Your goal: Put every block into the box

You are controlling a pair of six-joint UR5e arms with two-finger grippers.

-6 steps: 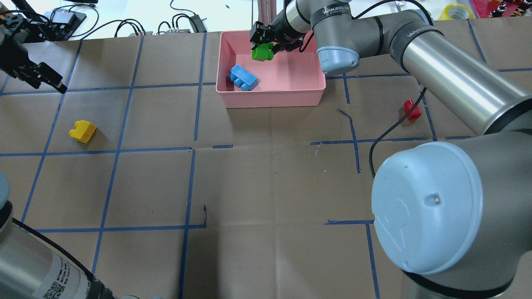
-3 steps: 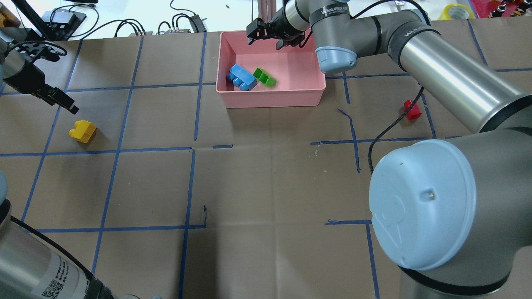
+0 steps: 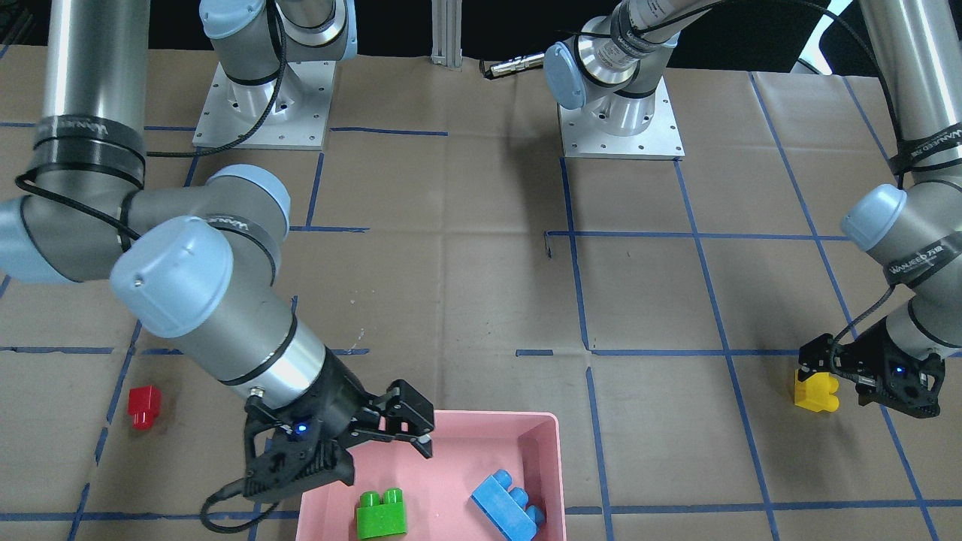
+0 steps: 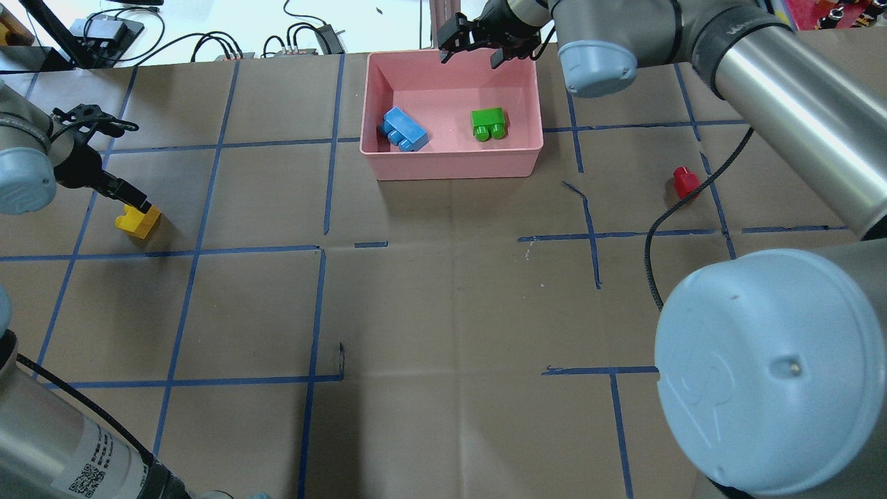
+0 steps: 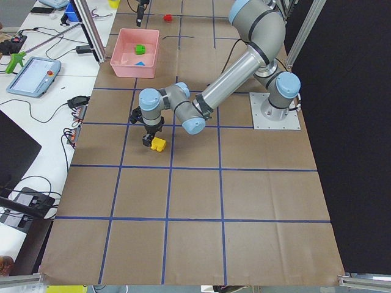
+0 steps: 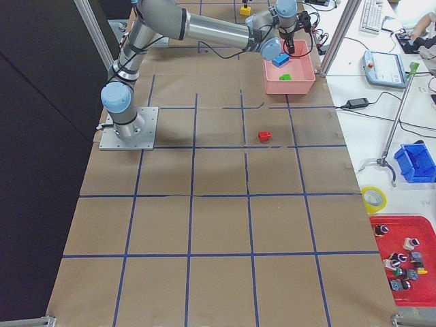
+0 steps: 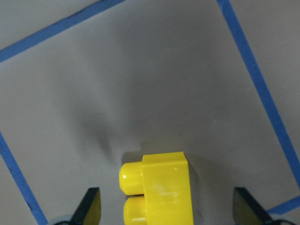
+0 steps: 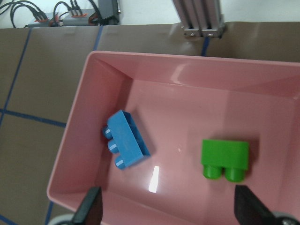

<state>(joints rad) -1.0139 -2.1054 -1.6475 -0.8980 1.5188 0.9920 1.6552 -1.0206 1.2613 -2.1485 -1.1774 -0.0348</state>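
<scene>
The pink box [image 4: 450,166] stands at the table's far middle. The blue block [image 4: 405,129] and the green block [image 4: 488,125] lie inside it, apart from each other; both also show in the right wrist view, blue [image 8: 125,139] and green [image 8: 225,157]. My right gripper [image 4: 473,48] is open and empty above the box's far rim. The red block [image 4: 686,182] lies on the table right of the box. The yellow block [image 4: 138,220] lies at the left. My left gripper [image 3: 849,383] is open and low, its fingers still above the yellow block [image 7: 157,192] without touching it.
A black cable [image 4: 665,208] of the right arm hangs down close to the red block. Cables and small devices [image 4: 208,41] lie on the white bench beyond the table's far edge. An aluminium post [image 4: 443,14] rises behind the box.
The right gripper let go of the green block, which fell and settled in the box, and moved right towards the far rim. The left gripper came down towards the yellow block.
</scene>
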